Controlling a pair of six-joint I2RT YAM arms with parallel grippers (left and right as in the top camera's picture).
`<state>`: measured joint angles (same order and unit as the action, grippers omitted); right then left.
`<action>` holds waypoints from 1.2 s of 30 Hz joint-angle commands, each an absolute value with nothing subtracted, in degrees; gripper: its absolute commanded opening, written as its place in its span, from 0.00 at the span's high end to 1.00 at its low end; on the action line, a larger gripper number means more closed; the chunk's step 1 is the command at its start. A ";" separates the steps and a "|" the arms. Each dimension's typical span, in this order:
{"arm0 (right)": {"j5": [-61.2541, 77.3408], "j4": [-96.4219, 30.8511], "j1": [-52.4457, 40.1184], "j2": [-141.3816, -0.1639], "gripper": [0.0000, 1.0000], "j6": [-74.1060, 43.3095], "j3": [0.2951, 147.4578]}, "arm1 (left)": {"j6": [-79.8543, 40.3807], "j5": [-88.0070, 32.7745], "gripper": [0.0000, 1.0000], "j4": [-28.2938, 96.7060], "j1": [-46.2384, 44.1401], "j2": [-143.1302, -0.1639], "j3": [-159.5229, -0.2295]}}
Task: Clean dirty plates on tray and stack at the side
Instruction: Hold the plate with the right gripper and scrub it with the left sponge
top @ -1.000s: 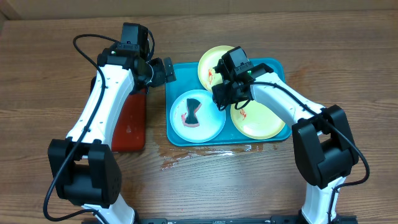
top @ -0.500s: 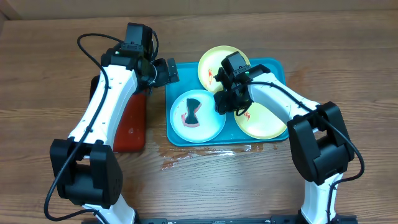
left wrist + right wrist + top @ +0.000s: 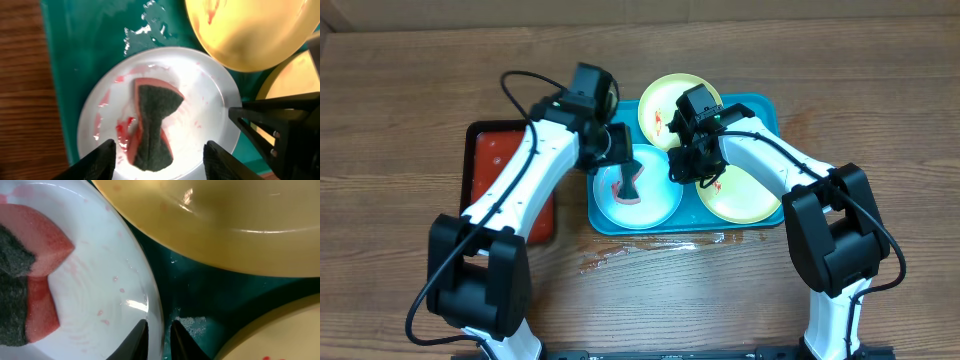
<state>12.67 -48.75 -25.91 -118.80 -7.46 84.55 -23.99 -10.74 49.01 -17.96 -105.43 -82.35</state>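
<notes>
One change: my left gripper (image 3: pixel 162 159) is arriving open over the sponge (image 3: pixel 152 125) on the blue plate (image 3: pixel 202 97), scrubbing pending; my right gripper (image 3: pixel 159 337) is straddling its rim, closure unclear.

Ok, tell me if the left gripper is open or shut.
Open. The left wrist view shows the left gripper with fingers wide apart, either side of the sponge lying on the light blue plate.

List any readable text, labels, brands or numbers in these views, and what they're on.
None readable in any view.
No print on the light blue plate or the sponge, only red smears.
No markings visible on the yellow-green plates, turquoise tray or red tray.
No legible label on the robot arms.
</notes>
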 commanded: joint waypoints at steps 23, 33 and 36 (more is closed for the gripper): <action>12.93 -50.06 -25.93 -119.83 0.96 -10.52 84.86 | -22.26 -13.82 0.48 44.58 -20.03 -114.13 -78.81; 12.95 -48.40 -25.93 -119.83 0.96 -10.57 83.31 | -22.28 -13.13 0.55 44.12 -22.72 -114.13 -78.78; 12.95 -48.38 -25.93 -119.83 0.96 -10.55 83.31 | -22.33 -11.66 0.59 44.14 -23.29 -114.13 -78.78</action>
<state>13.10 -48.82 -25.91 -118.85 -10.50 84.14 -23.40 -12.78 44.27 -22.37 -113.60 -79.11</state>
